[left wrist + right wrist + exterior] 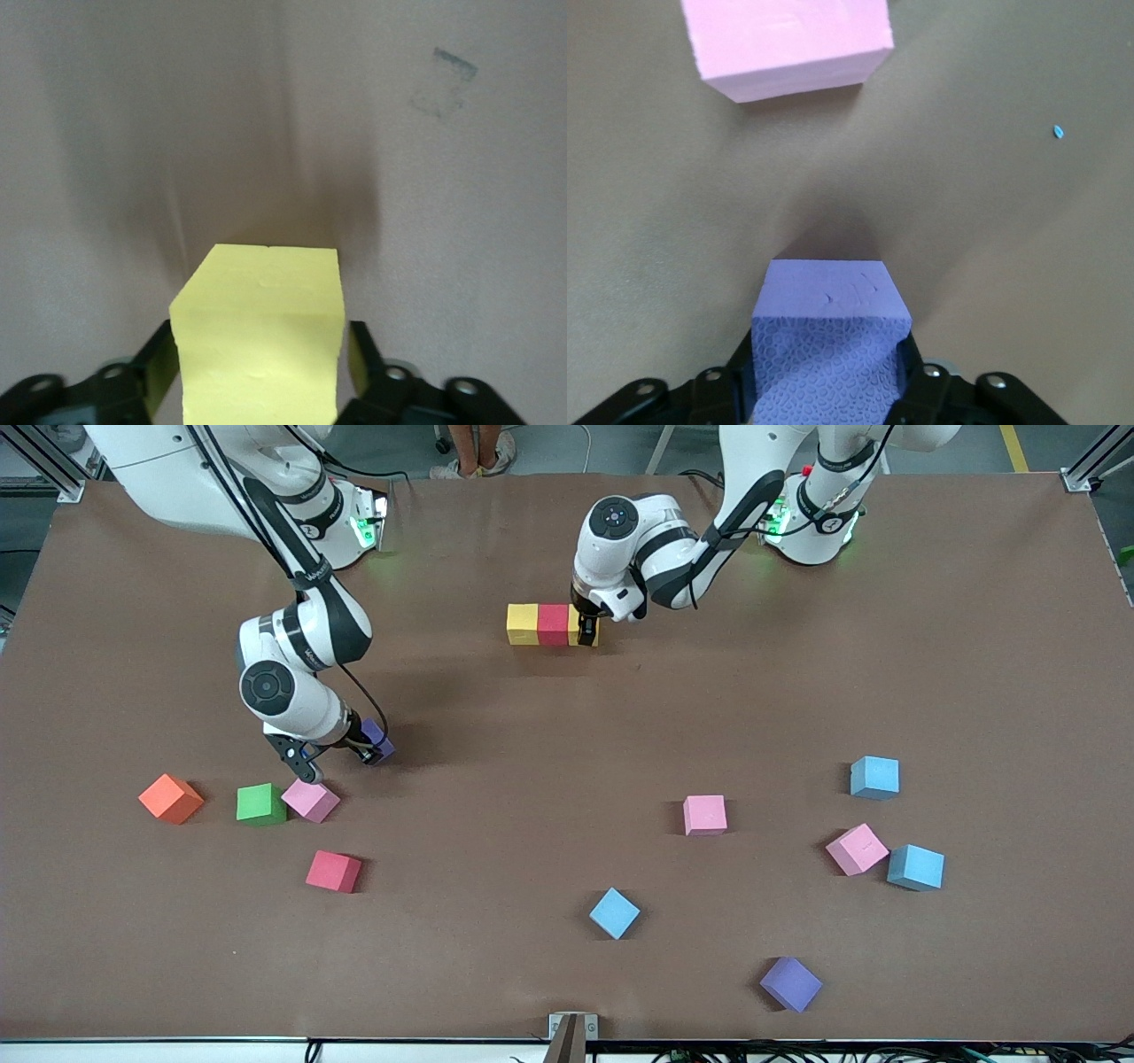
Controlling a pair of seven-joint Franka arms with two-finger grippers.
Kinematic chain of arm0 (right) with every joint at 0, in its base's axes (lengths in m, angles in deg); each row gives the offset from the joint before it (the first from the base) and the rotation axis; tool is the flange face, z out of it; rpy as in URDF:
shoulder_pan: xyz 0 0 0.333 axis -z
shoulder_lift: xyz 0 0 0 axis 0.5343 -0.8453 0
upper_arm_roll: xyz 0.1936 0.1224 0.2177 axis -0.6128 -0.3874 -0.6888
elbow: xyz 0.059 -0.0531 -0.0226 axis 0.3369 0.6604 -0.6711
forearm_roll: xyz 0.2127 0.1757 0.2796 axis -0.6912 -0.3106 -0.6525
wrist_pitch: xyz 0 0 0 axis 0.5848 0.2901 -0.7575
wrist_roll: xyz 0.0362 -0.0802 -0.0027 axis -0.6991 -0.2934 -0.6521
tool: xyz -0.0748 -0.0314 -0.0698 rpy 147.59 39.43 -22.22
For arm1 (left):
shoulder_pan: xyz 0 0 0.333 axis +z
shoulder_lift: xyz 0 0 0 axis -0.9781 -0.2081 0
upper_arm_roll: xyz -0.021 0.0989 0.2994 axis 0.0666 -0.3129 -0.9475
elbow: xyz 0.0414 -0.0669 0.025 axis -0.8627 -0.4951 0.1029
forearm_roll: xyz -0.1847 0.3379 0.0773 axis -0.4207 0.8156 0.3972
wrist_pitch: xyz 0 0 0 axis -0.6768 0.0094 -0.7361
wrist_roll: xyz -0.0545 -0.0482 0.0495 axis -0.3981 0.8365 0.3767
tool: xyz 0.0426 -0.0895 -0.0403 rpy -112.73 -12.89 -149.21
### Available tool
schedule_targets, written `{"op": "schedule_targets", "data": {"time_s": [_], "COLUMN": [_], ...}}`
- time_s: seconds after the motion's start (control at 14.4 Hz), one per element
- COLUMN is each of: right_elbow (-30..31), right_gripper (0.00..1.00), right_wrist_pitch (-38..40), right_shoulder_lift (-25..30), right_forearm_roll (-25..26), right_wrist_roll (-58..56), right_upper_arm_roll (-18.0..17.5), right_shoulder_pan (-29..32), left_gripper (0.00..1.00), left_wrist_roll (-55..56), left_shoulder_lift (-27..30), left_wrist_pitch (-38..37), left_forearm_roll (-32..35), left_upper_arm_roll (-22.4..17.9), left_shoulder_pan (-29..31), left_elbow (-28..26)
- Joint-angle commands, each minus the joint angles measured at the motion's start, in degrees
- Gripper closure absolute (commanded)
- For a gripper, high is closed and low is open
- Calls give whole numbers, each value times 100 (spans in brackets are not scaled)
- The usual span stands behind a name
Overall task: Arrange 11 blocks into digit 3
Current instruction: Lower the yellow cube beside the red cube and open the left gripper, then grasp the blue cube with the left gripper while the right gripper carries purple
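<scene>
Three blocks stand in a row mid-table: yellow (523, 623), red (553, 624) and a second yellow block (588, 634) (261, 328). My left gripper (585, 631) (261, 376) is open around that end yellow block, with a gap between each finger (361, 354) and the block. My right gripper (376, 749) (830, 363) is closing on a purple block (378, 735) (828, 341) low over the table, beside a pink block (310, 799) (788, 40). Loose on the table lie green (260, 802), red (333, 871), pink (704, 814) and light blue (614, 912) blocks.
An orange cube (170, 798) sits beside the green block at the right arm's end. Toward the left arm's end lie two light blue blocks (874, 777) (915, 867) and a pink one (857, 849). Another purple block (790, 983) lies near the front edge.
</scene>
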Motion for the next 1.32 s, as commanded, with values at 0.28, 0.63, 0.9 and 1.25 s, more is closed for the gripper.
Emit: {"op": "schedule_targets", "data": {"time_s": [0.28, 0.63, 0.9, 1.25], "right_elbow": [-426, -961, -1322, -1718], "right_gripper": [75, 74, 74, 75], "right_wrist_pitch": [-2, 304, 682, 692], "right_shoulder_lift": [121, 68, 42, -380], "right_forearm_roll": [82, 74, 65, 82], "right_wrist_roll": [-822, -1480, -1534, -1953], "right_upper_arm_roll": [-69, -86, -113, -113], "right_shoulder_pan": [-184, -808, -1510, -2266], "left_gripper": [0, 0, 0, 0], "left_wrist_roll": [429, 342, -710, -2580], "left_shoulder_lift": [416, 548, 838, 847], "left_wrist_pitch": [-941, -1556, -1706, -2409], "left_forearm_roll": [116, 124, 317, 792], "left_upper_arm_roll": [265, 319, 284, 284], "left_shoulder_pan": [-52, 35, 606, 1852], "left_elbow": [276, 646, 769, 1594]}}
